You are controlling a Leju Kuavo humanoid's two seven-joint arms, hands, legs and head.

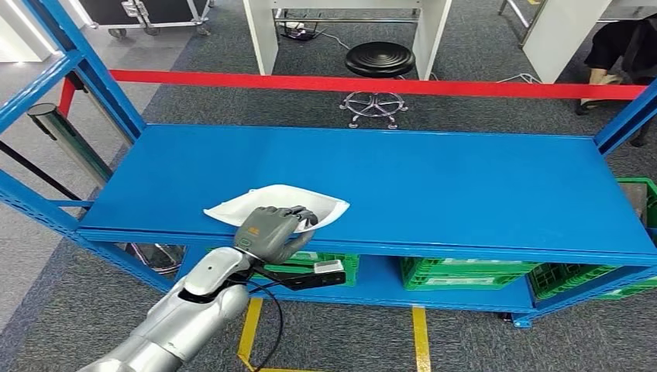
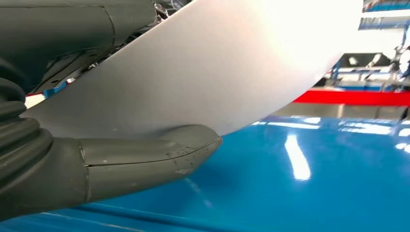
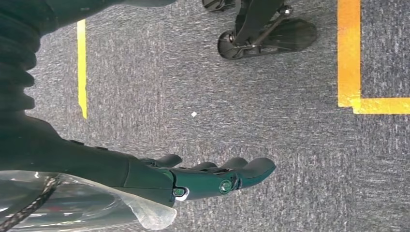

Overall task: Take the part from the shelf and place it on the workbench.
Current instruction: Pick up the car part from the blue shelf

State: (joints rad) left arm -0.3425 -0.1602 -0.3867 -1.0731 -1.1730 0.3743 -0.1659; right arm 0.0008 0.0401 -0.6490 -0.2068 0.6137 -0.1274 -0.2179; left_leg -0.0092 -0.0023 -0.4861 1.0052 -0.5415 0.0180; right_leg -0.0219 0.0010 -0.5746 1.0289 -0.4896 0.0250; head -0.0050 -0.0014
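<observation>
Grey carpet [image 1: 465, 108] covers the floor, marked with yellow tape lines [image 1: 419, 337] in front of a blue metal shelf [image 1: 434, 178]. That shelf's broad upper deck spans most of the head view, with a red crossbar [image 1: 434, 85] running along its far side and green crates [image 1: 457, 271] stowed on the lower level. Beyond the crossbar stands a black round stool [image 1: 379, 59] on a chrome star base, between white table legs.

Near the deck's front edge, toward its left, lies the part [image 1: 271, 205], a thin white curved panel. The left robot hand [image 1: 271, 231] grips the part's near edge, dark fingers [image 1: 298, 217] curled over the top of it; the left wrist view shows the thick grey thumb [image 2: 145, 162] pressed under the pale surface, above the glossy blue deck.

The right robot hand [image 3: 203, 176] hangs over the carpet, holding nothing, its fingers straight and slightly apart.
</observation>
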